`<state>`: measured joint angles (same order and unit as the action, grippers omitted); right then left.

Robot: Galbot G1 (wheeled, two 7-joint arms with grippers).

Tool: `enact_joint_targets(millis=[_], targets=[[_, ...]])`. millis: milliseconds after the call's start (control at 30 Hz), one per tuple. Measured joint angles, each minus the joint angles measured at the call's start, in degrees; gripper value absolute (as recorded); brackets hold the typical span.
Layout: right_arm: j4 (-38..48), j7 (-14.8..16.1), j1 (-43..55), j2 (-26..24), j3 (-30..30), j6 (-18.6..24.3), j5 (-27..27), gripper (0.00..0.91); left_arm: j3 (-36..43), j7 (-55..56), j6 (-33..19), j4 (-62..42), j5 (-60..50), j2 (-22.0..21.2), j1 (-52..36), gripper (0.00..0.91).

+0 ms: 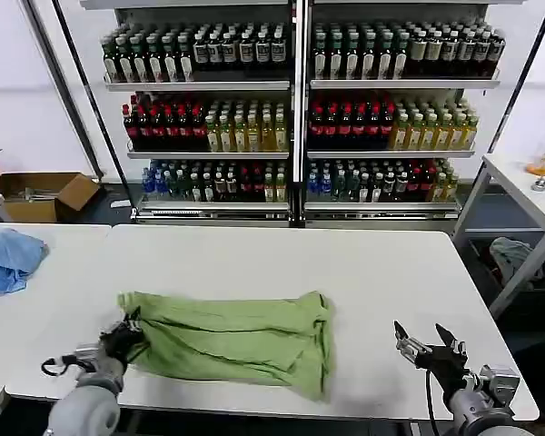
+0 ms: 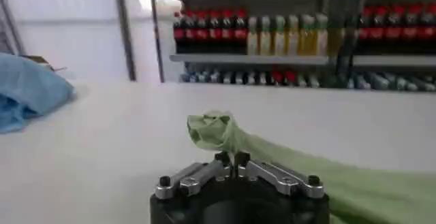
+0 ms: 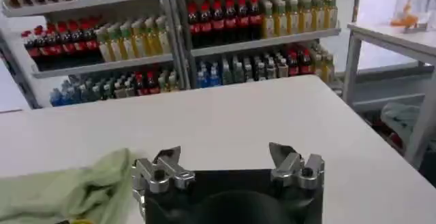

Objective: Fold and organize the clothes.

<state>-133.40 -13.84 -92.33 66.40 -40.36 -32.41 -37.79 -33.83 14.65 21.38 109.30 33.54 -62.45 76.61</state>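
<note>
The light green shirt (image 1: 236, 342) lies folded into a long band across the front of the white table (image 1: 282, 263). My left gripper (image 1: 125, 332) is shut on its left end; in the left wrist view the pinched cloth (image 2: 212, 129) bunches up just past the gripper (image 2: 231, 158). My right gripper (image 1: 425, 343) hovers open over bare table to the right of the shirt, nothing between its fingers. In the right wrist view that gripper (image 3: 225, 157) is wide apart and the shirt's edge (image 3: 75, 191) lies off to one side.
A light blue cloth (image 1: 9, 259) lies on the adjoining table at far left. Shelves of bottles (image 1: 295, 109) stand behind the table. A cardboard box (image 1: 45, 195) sits on the floor at left, another white table (image 1: 527, 195) at right.
</note>
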Motion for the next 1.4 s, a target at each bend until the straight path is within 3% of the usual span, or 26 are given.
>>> enact_joint_targets(millis=[333, 867, 900, 933, 967, 1000, 1400], targets=[[0.06, 0.0, 0.16, -0.13, 0.05, 0.04, -0.17, 0.907, 0.65, -0.76, 2.41, 10.58, 19.16, -1.01, -1.35, 0.04], [1.54, 0.0, 2.08, -0.09, 1.07, 0.13, -0.18, 0.907, 18.59, 1.65, 2.64, 11.11, 29.97, -10.41, -6.5, 0.04], [1.56, 0.0, 2.18, -0.09, 1.13, 0.13, -0.18, 0.907, 19.61, 1.87, 2.64, 10.43, 30.0, -11.02, -6.98, 0.101], [1.57, 0.01, 2.25, -0.09, 1.16, 0.13, -0.19, 0.907, 20.53, 2.06, 2.68, 9.76, 29.96, -11.56, -7.43, 0.232], [1.57, 0.01, 2.28, -0.12, 1.16, 0.13, -0.2, 0.907, 21.44, 2.16, 2.78, 9.03, 29.83, -12.09, -7.85, 0.736], [1.57, 0.02, 2.28, -0.16, 1.16, 0.13, -0.23, 0.907, 22.37, 2.21, 2.9, 8.29, 29.61, -12.65, -8.25, 0.907], [1.87, 0.08, 2.64, -0.37, 1.27, 0.17, -0.45, 0.907, 29.38, 0.8, 3.7, 4.71, 24.89, -15.13, -12.57, 0.907]])
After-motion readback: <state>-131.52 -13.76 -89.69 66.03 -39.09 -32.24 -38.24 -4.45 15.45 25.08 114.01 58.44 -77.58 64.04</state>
